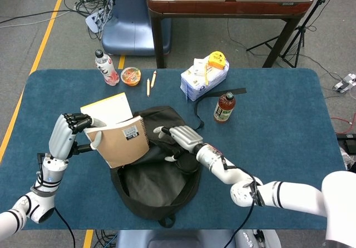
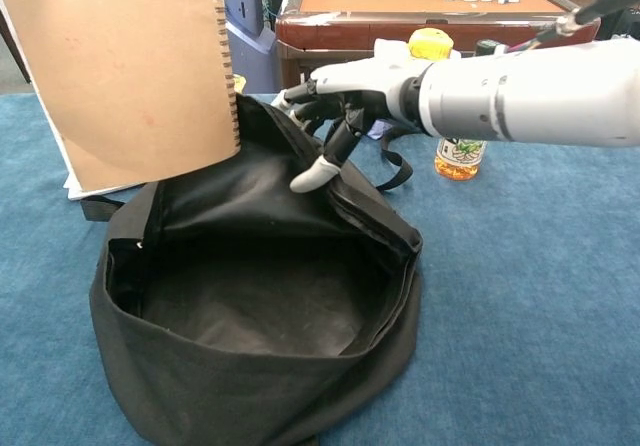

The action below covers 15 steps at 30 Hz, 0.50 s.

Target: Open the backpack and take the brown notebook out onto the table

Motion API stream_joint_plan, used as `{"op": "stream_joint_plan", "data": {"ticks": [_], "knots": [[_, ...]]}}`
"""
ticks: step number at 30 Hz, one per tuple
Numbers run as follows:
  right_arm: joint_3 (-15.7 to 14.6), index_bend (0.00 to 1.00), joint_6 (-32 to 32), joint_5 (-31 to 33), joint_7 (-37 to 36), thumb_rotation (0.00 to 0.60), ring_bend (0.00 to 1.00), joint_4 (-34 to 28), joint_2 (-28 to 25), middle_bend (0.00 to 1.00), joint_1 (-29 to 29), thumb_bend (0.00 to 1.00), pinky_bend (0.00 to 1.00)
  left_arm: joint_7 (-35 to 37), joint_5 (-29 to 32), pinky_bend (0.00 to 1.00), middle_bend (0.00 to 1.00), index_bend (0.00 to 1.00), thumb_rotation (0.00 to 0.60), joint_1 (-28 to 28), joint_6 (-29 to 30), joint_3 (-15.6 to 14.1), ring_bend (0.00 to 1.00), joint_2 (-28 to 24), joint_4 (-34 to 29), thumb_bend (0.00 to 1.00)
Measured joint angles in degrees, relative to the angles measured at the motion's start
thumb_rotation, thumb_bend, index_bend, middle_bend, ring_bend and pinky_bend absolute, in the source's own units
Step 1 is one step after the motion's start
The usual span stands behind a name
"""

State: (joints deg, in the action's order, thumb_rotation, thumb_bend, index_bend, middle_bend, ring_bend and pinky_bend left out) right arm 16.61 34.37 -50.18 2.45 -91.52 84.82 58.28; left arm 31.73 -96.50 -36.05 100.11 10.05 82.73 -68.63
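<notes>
The brown spiral notebook (image 1: 123, 142) (image 2: 130, 76) hangs clear of the bag, above its left rim, tilted with its barcode label upward. My left hand (image 1: 67, 134) grips the notebook's left edge; the chest view does not show this hand. The black backpack (image 1: 158, 181) (image 2: 260, 306) lies open on the blue table (image 1: 278, 125), its dark inside showing nothing. My right hand (image 1: 178, 139) (image 2: 340, 106) hovers at the bag's far rim with fingers spread and the thumb pointing down toward the fabric, holding nothing.
A white and yellow pad (image 1: 103, 108) lies just behind the notebook. Further back are a water bottle (image 1: 105, 68), a small cup (image 1: 130, 75), two pencils (image 1: 150, 83) and a tissue pack (image 1: 203, 78). A tea bottle (image 1: 225, 107) stands right of the bag.
</notes>
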Motion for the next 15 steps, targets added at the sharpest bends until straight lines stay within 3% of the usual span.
{"op": "stream_joint_plan", "data": {"ticks": [7, 15], "knots": [[-1.2, 0.16, -0.8, -2.6, -2.3, 0.600, 0.20, -6.7, -5.1, 0.27, -1.9, 0.13, 0.32, -2.3, 0.4, 0.83, 0.80, 0.73, 0.600, 0.3, -1.3, 0.9, 0.72, -2.9, -3.4, 0.47], [-2.3, 0.13, -6.4, -4.7, -8.4, 0.600, 0.20, -13.4, -12.8, 0.27, -3.9, 0.13, 0.31, -3.9, 1.6, 0.83, 0.80, 0.73, 0.600, -0.2, -3.6, 2.4, 0.72, -4.6, -4.9, 0.47]]}}
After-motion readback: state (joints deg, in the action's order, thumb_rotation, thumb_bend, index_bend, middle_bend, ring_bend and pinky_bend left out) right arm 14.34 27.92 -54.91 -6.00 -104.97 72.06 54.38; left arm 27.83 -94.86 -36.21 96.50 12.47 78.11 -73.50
